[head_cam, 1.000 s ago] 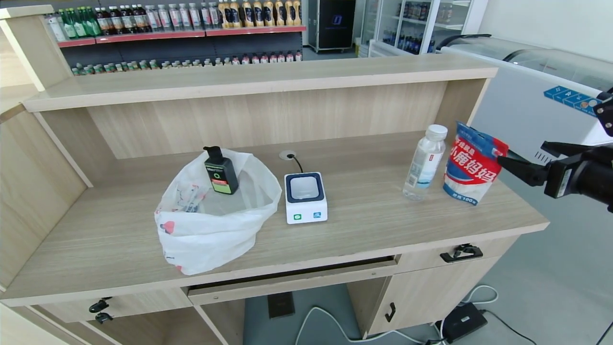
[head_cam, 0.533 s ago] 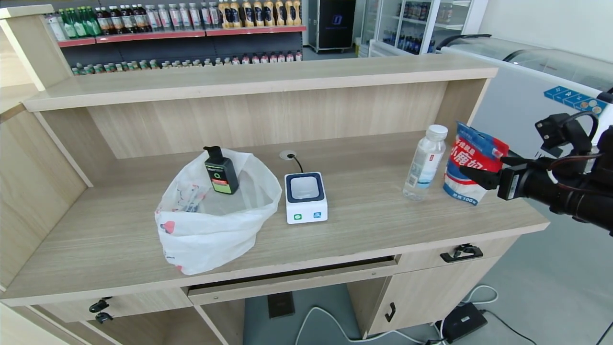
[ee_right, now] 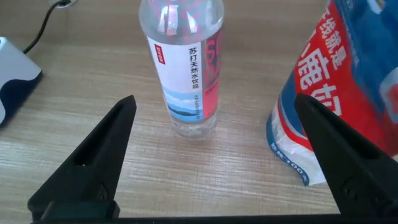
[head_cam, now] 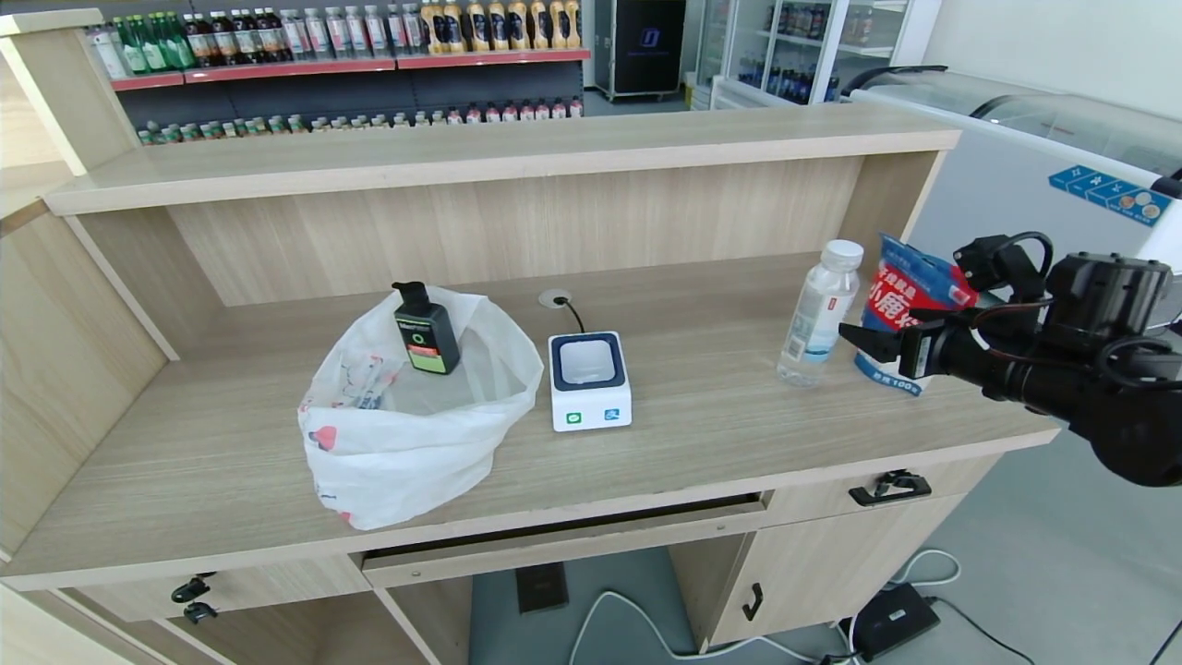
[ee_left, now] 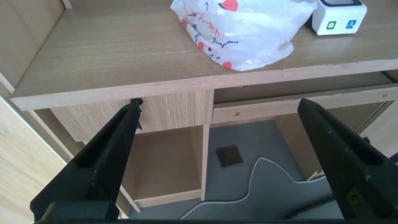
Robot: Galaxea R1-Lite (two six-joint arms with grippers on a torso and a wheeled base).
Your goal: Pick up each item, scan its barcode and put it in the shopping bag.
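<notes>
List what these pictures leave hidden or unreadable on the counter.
Pouch: head view, the right gripper and arm cover its lower right; right wrist view, the edge cuts it off.
Water bottle: right wrist view, the edge cuts off its cap; barcode cannot be made out.
Shopping bag: head view, its near wall hides the bottom beneath the dark pump bottle.

Matt wood counter (head_cam: pixel 702 434) — clear plastic bottle (head_cam: pixel 817 314), glossy pouch (head_cam: pixel 910 277).
</notes>
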